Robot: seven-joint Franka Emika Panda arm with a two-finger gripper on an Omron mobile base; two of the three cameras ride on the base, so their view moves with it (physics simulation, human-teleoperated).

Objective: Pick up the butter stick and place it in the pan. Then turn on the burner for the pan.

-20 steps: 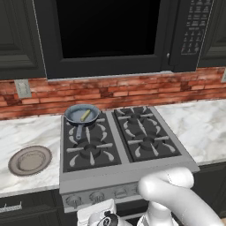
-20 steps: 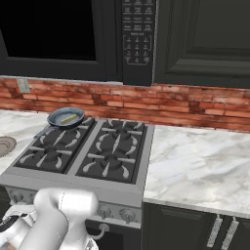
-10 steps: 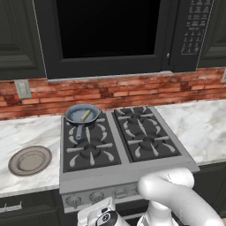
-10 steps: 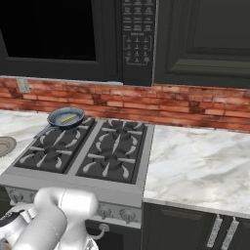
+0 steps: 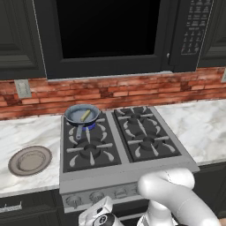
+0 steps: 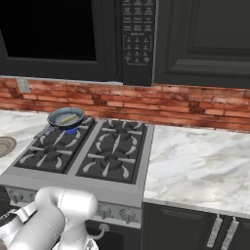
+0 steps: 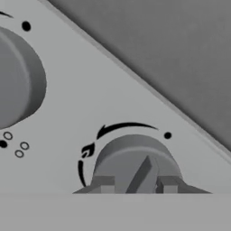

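The butter stick (image 5: 85,115) (image 6: 69,118), a small pale yellow bar, lies inside the pan (image 5: 76,113) (image 6: 59,117) on the stove's back left burner. A blue flame (image 5: 91,126) (image 6: 72,130) glows under the pan. My gripper (image 7: 136,184) is down at the stove's front panel. Its two fingertips (image 7: 104,184) sit on either side of the raised ridge of a grey burner knob (image 7: 131,155) and stand open around it.
A second knob (image 7: 13,81) sits to the upper left on the same panel. A flat beige-grey plate (image 5: 30,160) (image 6: 4,145) lies on the marble counter left of the stove. Brick wall and a black microwave rise behind.
My hand has shifted slightly in front of the stove's knob panel. The pan and the butter stick have not moved.
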